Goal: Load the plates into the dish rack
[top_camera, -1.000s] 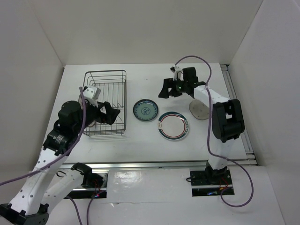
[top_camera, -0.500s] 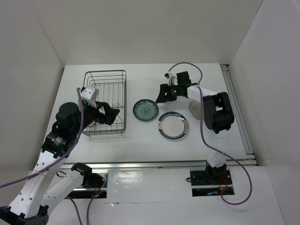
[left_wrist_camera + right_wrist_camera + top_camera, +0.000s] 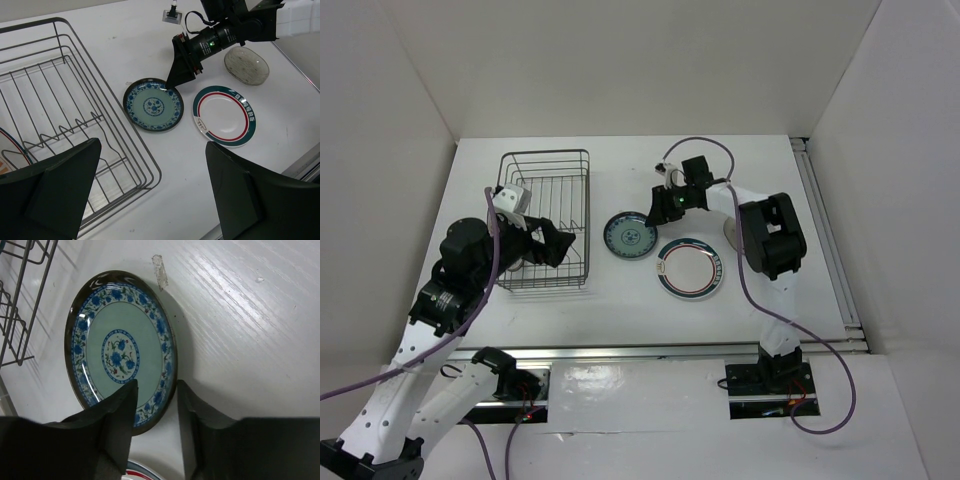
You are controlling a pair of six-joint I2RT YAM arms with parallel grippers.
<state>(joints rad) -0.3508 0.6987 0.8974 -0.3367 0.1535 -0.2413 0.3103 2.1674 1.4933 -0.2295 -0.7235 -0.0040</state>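
White walled bench. Rack: wire, at left. Teal plate: flat, just right of rack. Ringed plate, beige plate: farther right of rack. Right pincer: fingers apart, straddling teal plate's rim. Left pincer: fingers apart, above rack's near end.

Left gripper gapes wide; right gripper narrowly parted, pointing left at a slant.

We see a glossy glazed teal plate, a dark metal-wire dish rack and a matt, finely streaked white table.
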